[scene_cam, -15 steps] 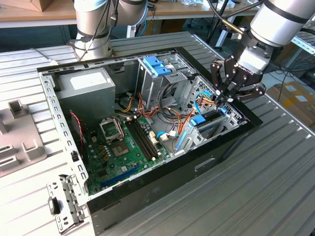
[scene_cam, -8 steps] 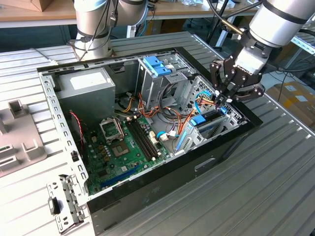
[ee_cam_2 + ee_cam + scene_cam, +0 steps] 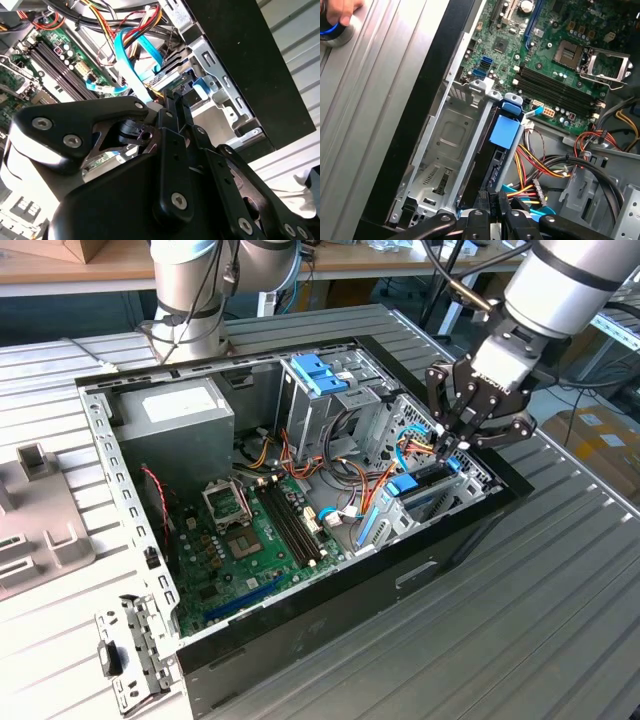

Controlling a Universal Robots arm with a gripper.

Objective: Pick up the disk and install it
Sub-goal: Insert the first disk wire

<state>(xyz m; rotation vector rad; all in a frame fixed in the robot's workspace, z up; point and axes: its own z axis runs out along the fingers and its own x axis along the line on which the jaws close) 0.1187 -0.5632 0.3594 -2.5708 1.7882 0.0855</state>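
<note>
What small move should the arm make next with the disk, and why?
Probably ease the disk a little further into the cage. It stands edge-on in its slot there, the tool is right at its near end, and I cannot tell whether it is fully seated.

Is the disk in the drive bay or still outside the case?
In the bay. The disk stands on edge in the metal drive cage, its blue trim showing at one end, with the gripper at its other end.

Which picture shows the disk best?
The first wrist view: there the disk stands edge-on in its metal bay, a dark slab with blue trim, right above the gripper. The exterior view shows it small below the gripper. In the second wrist view I cannot pick it out.
</note>
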